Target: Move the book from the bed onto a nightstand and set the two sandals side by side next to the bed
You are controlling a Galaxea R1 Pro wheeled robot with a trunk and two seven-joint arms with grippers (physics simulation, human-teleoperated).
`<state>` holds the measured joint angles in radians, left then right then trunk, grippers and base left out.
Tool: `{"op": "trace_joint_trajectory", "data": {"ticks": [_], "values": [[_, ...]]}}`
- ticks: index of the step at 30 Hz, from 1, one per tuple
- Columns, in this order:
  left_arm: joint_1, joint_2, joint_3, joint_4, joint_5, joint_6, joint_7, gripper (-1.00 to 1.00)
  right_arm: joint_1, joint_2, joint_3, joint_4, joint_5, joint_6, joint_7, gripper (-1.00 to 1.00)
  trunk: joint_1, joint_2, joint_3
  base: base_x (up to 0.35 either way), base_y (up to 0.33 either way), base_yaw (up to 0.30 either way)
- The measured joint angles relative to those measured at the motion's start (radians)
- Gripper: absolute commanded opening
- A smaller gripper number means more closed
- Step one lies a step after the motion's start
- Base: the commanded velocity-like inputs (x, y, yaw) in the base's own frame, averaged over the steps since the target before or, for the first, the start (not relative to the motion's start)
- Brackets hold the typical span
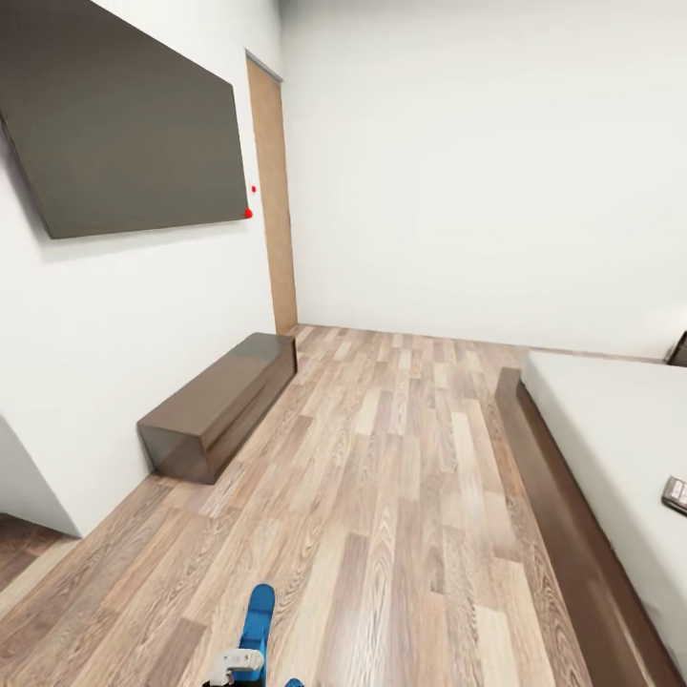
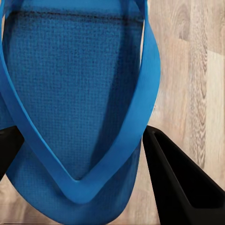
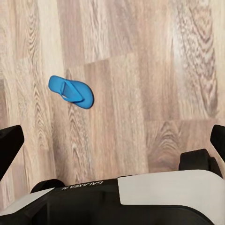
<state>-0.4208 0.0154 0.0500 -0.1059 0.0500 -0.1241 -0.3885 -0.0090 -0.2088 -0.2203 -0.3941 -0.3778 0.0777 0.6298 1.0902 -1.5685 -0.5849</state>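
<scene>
The left gripper [image 2: 79, 164] straddled 1 sandal [image 2: 70, 93], apparently gripping it; lay it beside the bed [image 1: 611, 448], leaving room for sandal 2.

The left gripper [image 2: 112, 154] has matte black fingers [image 2: 180, 183], wedge-shaped with a hollowed inner face; the right gripper [image 3: 112, 140] shows black fingertips [image 3: 9, 145] above a black-and-white glossy body — small white "GALAXEA" lettering on the black part.

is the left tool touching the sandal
Touching, as far as the left wrist view shows: the blue sandal sits between the left tool's two black fingers, its edge running flush against one with no visible gap.
</scene>
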Motion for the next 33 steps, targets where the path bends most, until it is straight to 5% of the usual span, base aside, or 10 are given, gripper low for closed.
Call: {"op": "trace_joint_trajectory", "data": {"ticks": [33], "values": [[0.000,0.000,0.000,0.000,0.000,0.000,0.000,-1.00,0.000,0.000,0.000,0.000,0.000,0.000,0.000,1.00,0.000,0.000,0.000,0.000,0.000,0.293]]}}
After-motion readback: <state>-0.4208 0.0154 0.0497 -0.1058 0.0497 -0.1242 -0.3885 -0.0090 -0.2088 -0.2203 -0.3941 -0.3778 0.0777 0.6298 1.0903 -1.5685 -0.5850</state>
